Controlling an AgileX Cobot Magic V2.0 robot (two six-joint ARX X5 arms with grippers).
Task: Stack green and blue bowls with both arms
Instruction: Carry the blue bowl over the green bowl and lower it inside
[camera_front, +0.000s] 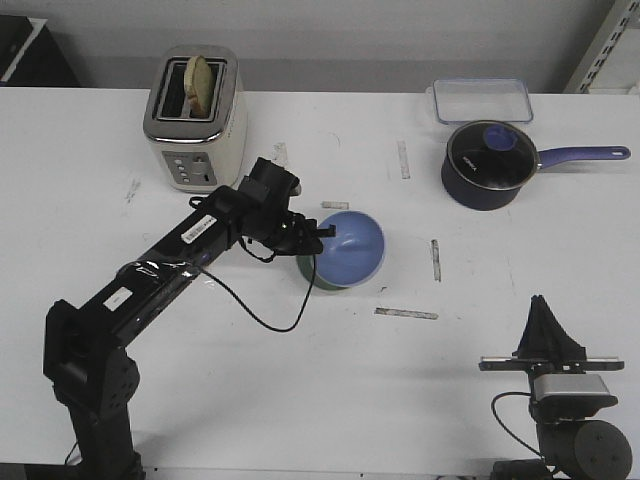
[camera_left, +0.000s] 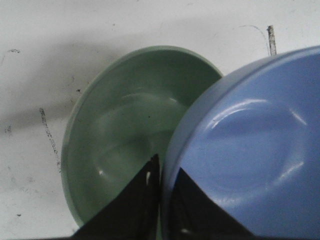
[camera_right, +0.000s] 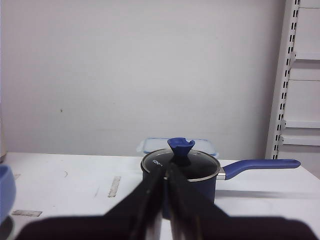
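The blue bowl (camera_front: 355, 248) is held in the air above the green bowl (camera_front: 316, 279) that sits under it on the white table. My left gripper (camera_front: 322, 235) is shut on the blue bowl's rim. In the left wrist view the gripper (camera_left: 164, 176) pinches that rim, one finger inside the blue bowl (camera_left: 250, 150) and the other over the green bowl (camera_left: 120, 130). My right gripper (camera_front: 540, 302) is shut and empty at the front right, far from both bowls. In the right wrist view it (camera_right: 166, 171) points at the saucepan, and the blue bowl's edge (camera_right: 5, 192) shows.
A toaster (camera_front: 195, 115) with a bread slice stands at the back left. A dark navy saucepan (camera_front: 488, 165) with a glass lid and long handle is at the back right, with a clear lidded container (camera_front: 482, 100) behind it. Tape strips (camera_front: 405, 313) lie on the table.
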